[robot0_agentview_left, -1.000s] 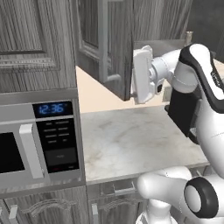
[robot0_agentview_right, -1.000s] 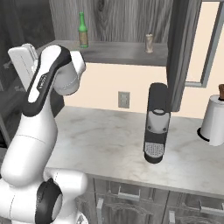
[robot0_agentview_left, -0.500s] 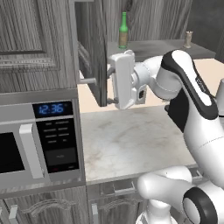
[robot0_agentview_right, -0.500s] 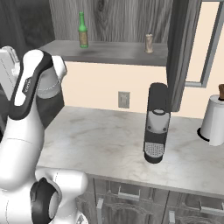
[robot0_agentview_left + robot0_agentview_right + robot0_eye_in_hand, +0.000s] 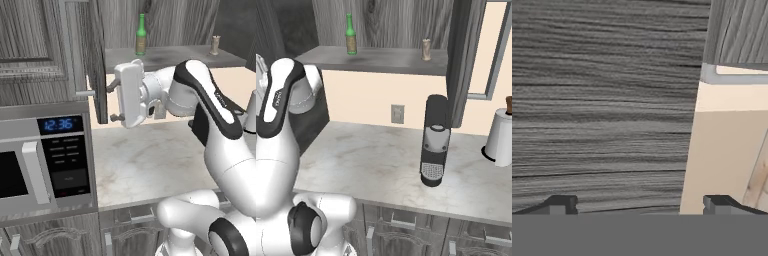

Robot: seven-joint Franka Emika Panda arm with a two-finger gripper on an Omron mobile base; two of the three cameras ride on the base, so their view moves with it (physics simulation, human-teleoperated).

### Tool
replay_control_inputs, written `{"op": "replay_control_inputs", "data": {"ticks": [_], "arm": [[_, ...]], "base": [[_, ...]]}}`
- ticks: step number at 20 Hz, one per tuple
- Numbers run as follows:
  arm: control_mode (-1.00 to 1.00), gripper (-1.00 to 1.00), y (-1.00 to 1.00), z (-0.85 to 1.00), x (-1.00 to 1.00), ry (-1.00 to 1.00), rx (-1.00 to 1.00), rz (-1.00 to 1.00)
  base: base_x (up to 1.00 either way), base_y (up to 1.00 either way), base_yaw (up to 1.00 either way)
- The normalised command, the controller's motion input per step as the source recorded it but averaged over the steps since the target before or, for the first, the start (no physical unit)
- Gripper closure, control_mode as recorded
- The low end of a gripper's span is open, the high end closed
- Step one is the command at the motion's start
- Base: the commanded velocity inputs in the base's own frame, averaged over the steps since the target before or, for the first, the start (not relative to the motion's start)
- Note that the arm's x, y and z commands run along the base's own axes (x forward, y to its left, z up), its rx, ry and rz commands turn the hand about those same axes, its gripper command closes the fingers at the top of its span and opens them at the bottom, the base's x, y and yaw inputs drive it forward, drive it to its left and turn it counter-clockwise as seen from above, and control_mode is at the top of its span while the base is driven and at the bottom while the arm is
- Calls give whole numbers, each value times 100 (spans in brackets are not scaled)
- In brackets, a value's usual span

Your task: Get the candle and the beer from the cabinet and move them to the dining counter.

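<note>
The green beer bottle (image 5: 141,35) (image 5: 350,35) stands upright at the left of the cabinet's grey shelf (image 5: 175,52) (image 5: 381,57). The short tan candle (image 5: 215,45) (image 5: 426,50) stands further right on the same shelf. The cabinet's left door (image 5: 97,60) is swung wide and seen edge-on, its silver handle (image 5: 85,92) on the far side. My gripper (image 5: 114,102) (image 5: 639,204) is open and empty, its fingers pointing at the door's inner face (image 5: 602,100), well left of and below the bottle. The dining counter is out of view.
A microwave (image 5: 45,155) fills the lower left. The marble wall counter (image 5: 150,160) carries a black coffee machine (image 5: 435,140) and a white paper-towel roll (image 5: 503,137). The cabinet's right door (image 5: 463,60) hangs open above them.
The left door has swung further open to the left, uncovering the bottle in the left base view. My hand followed it leftward, fingers still apart.
</note>
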Motion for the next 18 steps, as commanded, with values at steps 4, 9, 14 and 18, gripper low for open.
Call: {"op": "replay_control_inputs", "data": {"ticks": [4,9,14,18], "arm": [[-100,-100,-55,0,-23,-18,-6,0],[-100,-100,-61,0,-23,-24,-11,-5],[-100,-100,-60,6,-2,-26,-15,-11],[-100,-100,-56,8,1,-27,-17,-13]], "base": [[0,0,0],[0,0,0],[0,0,0],[0,0,0]]}}
